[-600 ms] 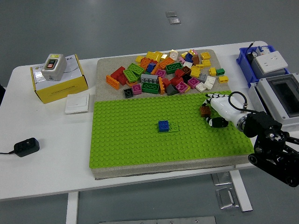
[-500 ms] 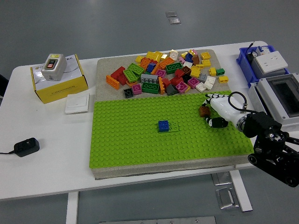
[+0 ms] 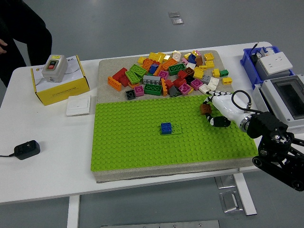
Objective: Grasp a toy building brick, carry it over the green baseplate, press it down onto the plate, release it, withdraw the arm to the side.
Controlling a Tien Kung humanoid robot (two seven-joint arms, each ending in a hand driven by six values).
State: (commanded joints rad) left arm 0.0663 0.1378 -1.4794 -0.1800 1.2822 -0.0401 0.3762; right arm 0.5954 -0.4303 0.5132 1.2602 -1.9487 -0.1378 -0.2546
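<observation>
While its white fingers (image 3: 214,122) curl around a small brown brick (image 3: 205,109), the robot's right hand (image 3: 219,112) hangs over the right side of the green baseplate (image 3: 133,142), close to the plate's far edge. The brick sits at the fingertips, pinched between thumb and fingers, and it cannot be told from this high view whether its underside already touches the studs or rides just above them. From the hand, the black right arm (image 3: 275,147) runs back off the baseplate's right edge, toward the grey box (image 3: 285,97) and the blue bin (image 3: 260,59) that stand to the right of the plate.

Judged by this, the carry is the step in hand: the brick is grasped and over the plate, but not yet shown pressed home. The next move calls for a move leftward across the plate to set the brick beside the blue-on-green stack, then a loosening of the fingers and a retreat of the arm to the right.

Near the baseplate's middle a blue brick (image 3: 166,127) sits on a green one. Beyond the plate's far edge lies the loose brick pile (image 3: 166,73). To its left stand a yellow box (image 3: 59,81) and a white wall switch (image 3: 78,105), with a person's dark sleeve (image 3: 23,33) farther off at that far-left corner.
</observation>
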